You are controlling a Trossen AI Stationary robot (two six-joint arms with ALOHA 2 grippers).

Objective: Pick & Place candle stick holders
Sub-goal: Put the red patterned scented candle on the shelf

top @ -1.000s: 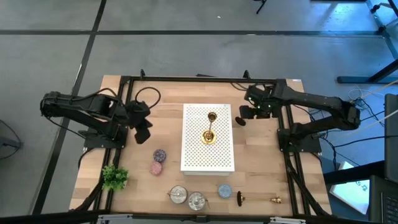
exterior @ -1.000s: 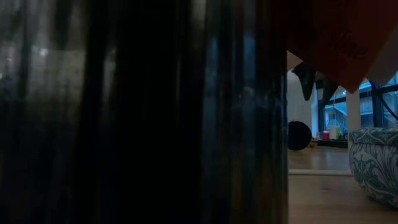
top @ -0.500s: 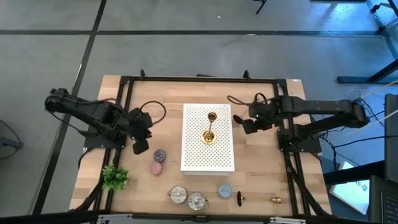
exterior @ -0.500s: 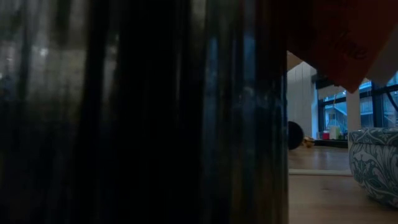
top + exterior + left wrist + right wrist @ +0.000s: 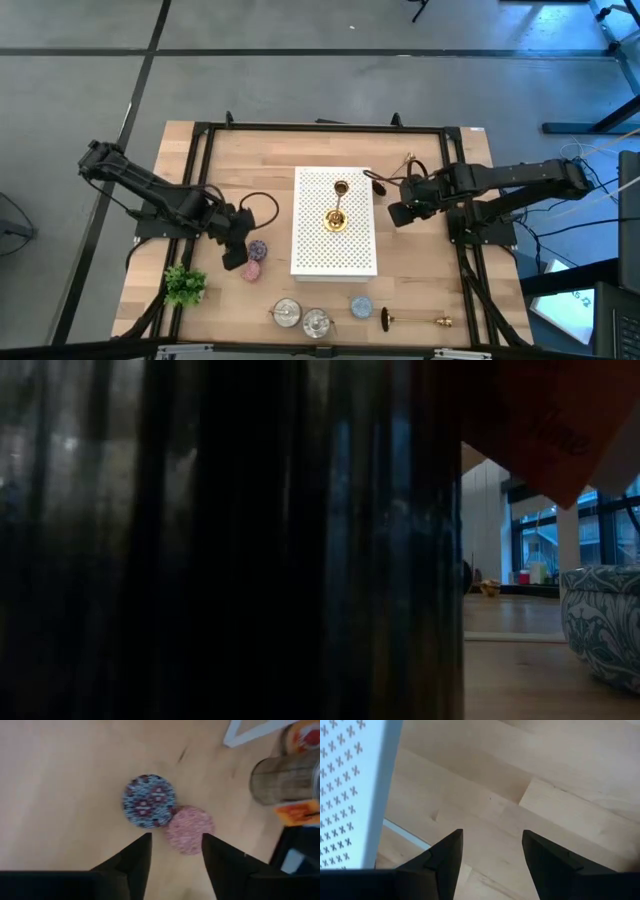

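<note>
Candle stick holders: one upright on the white perforated board point(image 5: 335, 265) at table centre, a second point(image 5: 340, 188) on the wood just off the board's right edge. Third one point(image 5: 414, 320) lies on its side near the front edge, right of the blue disc point(image 5: 361, 307), dark base toward the disc.

Left gripper point(image 5: 173, 850) hangs over bare wood left of the board, fingers apart, nothing between them. Below it, purple patterned disc point(image 5: 149, 801) and pink disc point(image 5: 189, 829), touching each other. Small green plant point(image 5: 184, 285) near the front left corner. Two glass pots point(image 5: 302, 319) at the front edge, left of the blue disc.

Right gripper point(image 5: 492, 851) sits over bare wood just off the board's right edge, fingers parted, empty.

Low view is mostly blocked by a dark object close to the lens; a patterned bowl point(image 5: 603, 622) shows at its right.

Open wood on both sides of the board; black frame rails point(image 5: 205, 170) run along the table edges.
</note>
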